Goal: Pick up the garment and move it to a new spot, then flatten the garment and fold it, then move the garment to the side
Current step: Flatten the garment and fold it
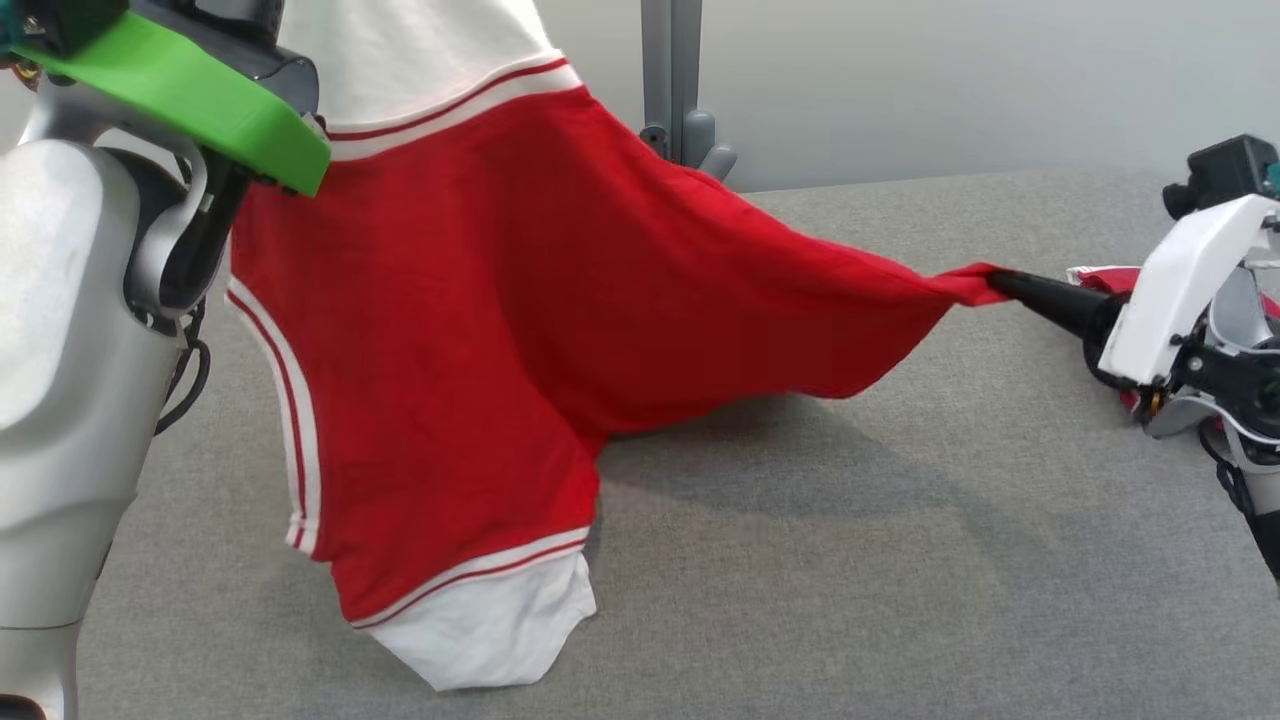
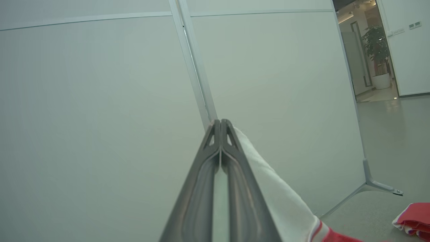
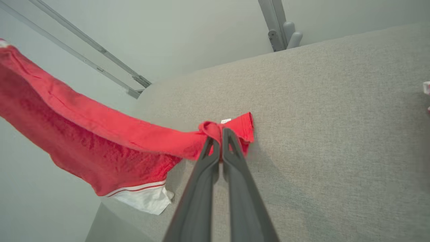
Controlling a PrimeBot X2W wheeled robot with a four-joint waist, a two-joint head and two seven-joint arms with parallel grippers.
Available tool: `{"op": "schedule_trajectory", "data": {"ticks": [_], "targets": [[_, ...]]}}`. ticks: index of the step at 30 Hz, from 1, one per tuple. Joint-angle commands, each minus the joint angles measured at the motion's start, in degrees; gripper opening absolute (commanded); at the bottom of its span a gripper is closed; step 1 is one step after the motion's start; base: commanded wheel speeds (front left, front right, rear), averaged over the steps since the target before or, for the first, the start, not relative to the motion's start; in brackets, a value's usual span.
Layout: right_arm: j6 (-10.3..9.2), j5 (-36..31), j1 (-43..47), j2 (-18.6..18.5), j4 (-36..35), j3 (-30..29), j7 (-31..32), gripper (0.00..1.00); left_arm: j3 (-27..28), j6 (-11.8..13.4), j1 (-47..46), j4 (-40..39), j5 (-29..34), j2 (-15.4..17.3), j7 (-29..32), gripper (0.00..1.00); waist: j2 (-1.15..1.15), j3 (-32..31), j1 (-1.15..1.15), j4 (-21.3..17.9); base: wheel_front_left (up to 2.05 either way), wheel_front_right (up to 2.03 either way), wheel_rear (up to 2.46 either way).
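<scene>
1. Head view: red garment [image 1: 480, 330] with white sleeves and striped trim hangs stretched over the grey, felt-like worktop [image 1: 900, 560].
2. Left wrist view: left gripper [image 2: 220, 122], fingers pressed together on a white sleeve.
3. Right wrist view: right gripper [image 3: 221, 131], fingers pinching a bunched red hem corner.

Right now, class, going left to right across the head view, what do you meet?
Pale left arm → red and white garment → right hand, pinching the garment's corner.
</scene>
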Motion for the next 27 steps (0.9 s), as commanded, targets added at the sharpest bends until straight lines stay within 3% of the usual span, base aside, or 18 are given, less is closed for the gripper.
{"op": "schedule_trajectory", "data": {"ticks": [1, 6, 16, 19, 27], "targets": [[0.01, 2.84, 0.20, 1.52, -0.12, -2.46, 0.64, 0.00, -0.17, 0.04, 0.28, 0.19, -0.20, 0.59, -0.34, 0.00, 0.00, 0.08, 0.00, -0.17, 0.00, 0.00, 0.00], [0.01, 9.90, -2.26, 6.62, 2.11, -11.16, 2.30, 0.00, -0.22, 0.05, -0.81, 1.19, -1.22, 1.44, -1.16, 0.00, 0.00, -0.35, 0.00, -0.54, 0.00, 0.00, 0.00], [0.01, 16.02, -12.93, 13.27, 7.56, -26.77, -0.06, 0.00, 2.89, 0.04, -4.17, 4.59, -3.89, 2.64, -5.49, 0.00, 0.00, -2.02, 0.00, -0.95, 0.00, 0.00, 0.00], [0.01, 14.65, -16.44, 13.03, 10.33, -29.40, -0.58, 0.00, 3.47, 0.04, -4.99, 5.52, -5.31, 2.84, -6.44, 0.00, 0.00, -2.38, 0.00, -0.90, 0.00, 0.00, 0.00], [0.01, 7.49, -18.72, 12.86, 11.40, -29.16, 2.33, 0.00, 1.00, 0.04, -6.18, 6.17, -9.10, 2.70, -6.57, 0.00, 0.00, -2.47, 0.00, -0.56, 0.00, 0.00, 0.00]]}}
